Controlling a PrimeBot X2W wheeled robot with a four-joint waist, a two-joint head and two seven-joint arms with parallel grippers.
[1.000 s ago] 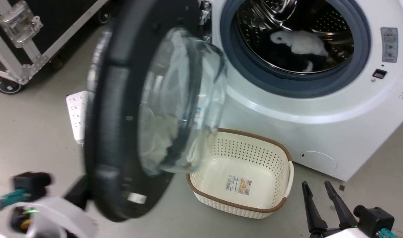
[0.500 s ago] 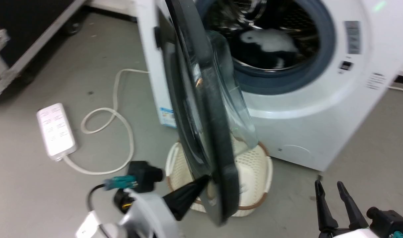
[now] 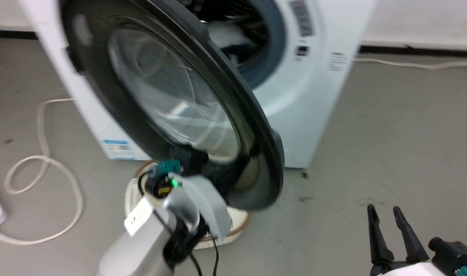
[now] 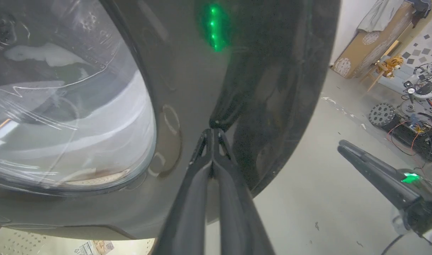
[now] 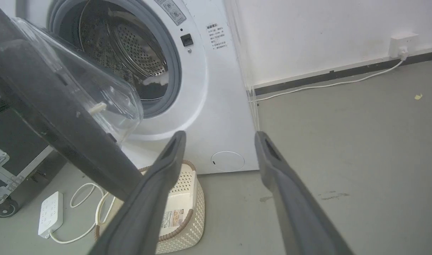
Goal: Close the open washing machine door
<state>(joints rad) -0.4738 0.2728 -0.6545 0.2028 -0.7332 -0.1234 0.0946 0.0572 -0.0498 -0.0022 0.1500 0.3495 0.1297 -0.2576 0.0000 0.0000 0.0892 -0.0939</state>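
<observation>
My right pincer (image 5: 220, 136) rises from six o'clock, its two fingers spread wide with nothing between them. At ten o'clock the washing machine door (image 5: 60, 117) stands partly open, its glass bowl turned toward the washing machine (image 5: 208, 88) at twelve. Something pale, perhaps cloth, lies in the drum (image 5: 130, 46). On the floor (image 5: 343, 159), a cream basket (image 5: 187, 219) sits at seven and a white power strip (image 5: 51, 214) at eight.

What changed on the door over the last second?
The washing machine door has swung from wide open toward the washing machine, not latched yet. The left end effector, shut, now presses its tips against that door. The right end effector stays open; the laundry basket has not moved.
</observation>
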